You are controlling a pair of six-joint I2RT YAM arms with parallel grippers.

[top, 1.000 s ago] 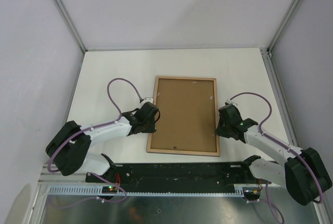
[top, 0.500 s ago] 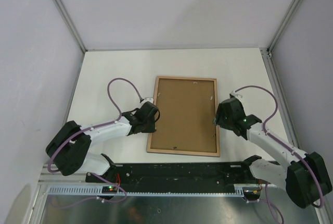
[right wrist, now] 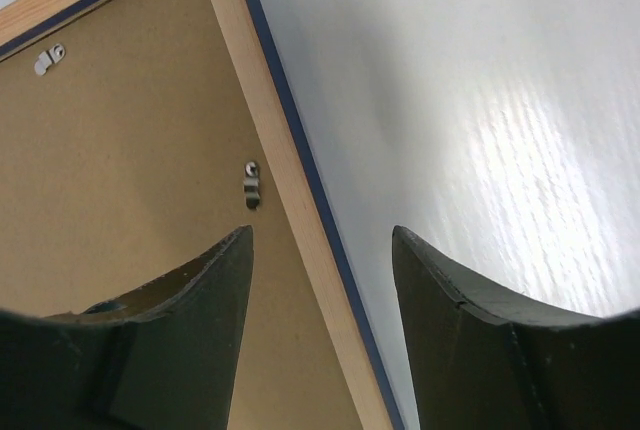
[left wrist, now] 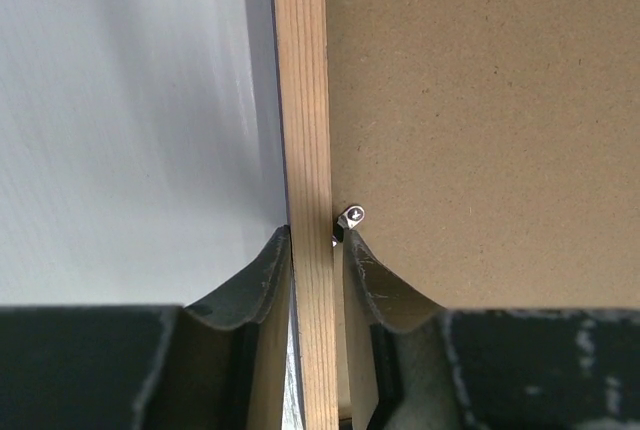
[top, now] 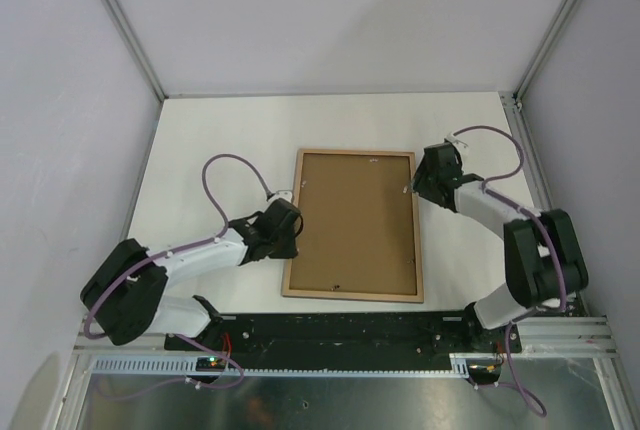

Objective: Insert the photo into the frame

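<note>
The frame (top: 350, 293) lies face down in the middle of the table, its light wood back up. The brown backing board (top: 355, 220) sits inside it. The photo is hidden. My left gripper (top: 290, 225) is shut on the frame's left rail (left wrist: 305, 100), one finger on each side, the inner finger next to a small metal clip (left wrist: 352, 216). My right gripper (top: 420, 182) is open and empty. It straddles the frame's right rail (right wrist: 270, 120) near the far right corner, close to another clip (right wrist: 252, 184).
The white table (top: 220, 140) is walled on the left, the back and the right. A black rail (top: 340, 335) with the arm bases runs along the near edge. The navy front edge of the frame (right wrist: 300, 160) shows against the table.
My right gripper has moved up the frame's right rail from its lower part to near the far right corner. My left gripper has stayed on the left rail.
</note>
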